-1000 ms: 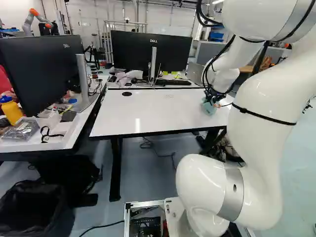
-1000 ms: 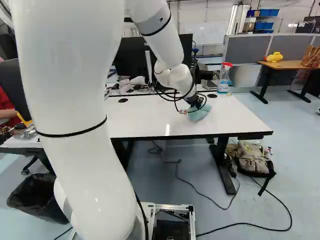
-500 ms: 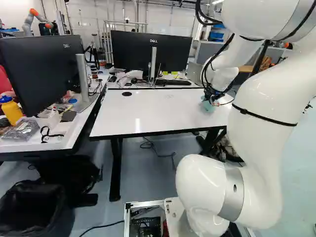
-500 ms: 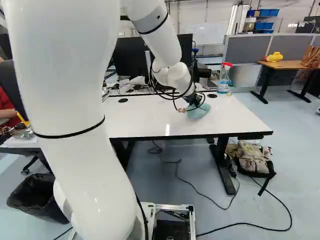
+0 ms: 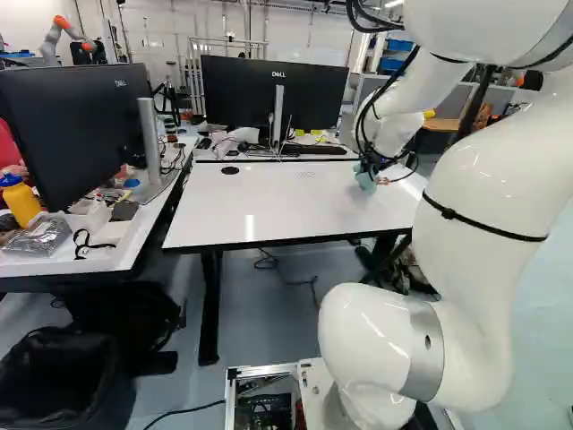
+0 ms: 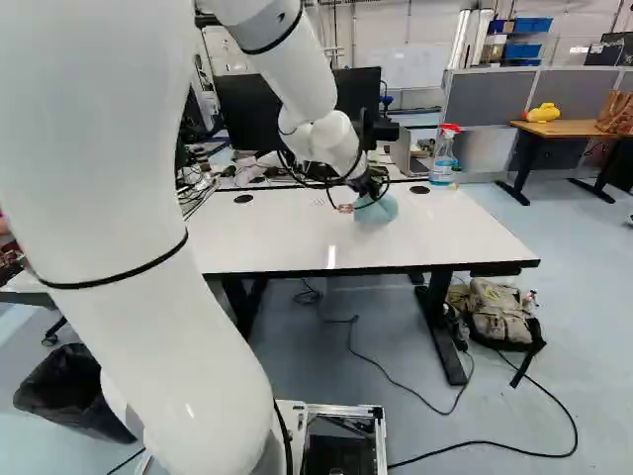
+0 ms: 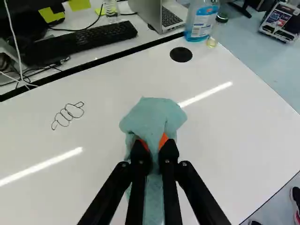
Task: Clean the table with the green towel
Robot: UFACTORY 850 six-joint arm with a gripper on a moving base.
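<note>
Closest to me, my arm (image 5: 367, 340) rose from its lowest joint at the foot of both base views, with a black bin (image 5: 63, 381) at the left of the left base view. Beyond it stood the white table (image 5: 277, 206), and a backpack (image 6: 499, 315) lay on the floor by its right leg in the right base view.

I had the gripper (image 6: 375, 188) over the far part of the tabletop, its two fingers clenched on the green towel (image 7: 152, 117) from both sides, orange pads (image 7: 163, 139) against the cloth. The towel bunched out ahead of the fingertips and also trailed back beneath them; it was held up clear of the tabletop, though the bunched cloth hid its underside from me.

Off to one side of the towel was a dark looped scribble (image 7: 68, 115) on the white surface. Farther on came a round black cap (image 7: 181, 54), then a spray bottle (image 6: 444, 158), a keyboard (image 7: 103, 37) and an open laptop (image 7: 164, 14). A large monitor (image 5: 313, 94) stood behind, and another robot (image 5: 55, 36) far back.
</note>
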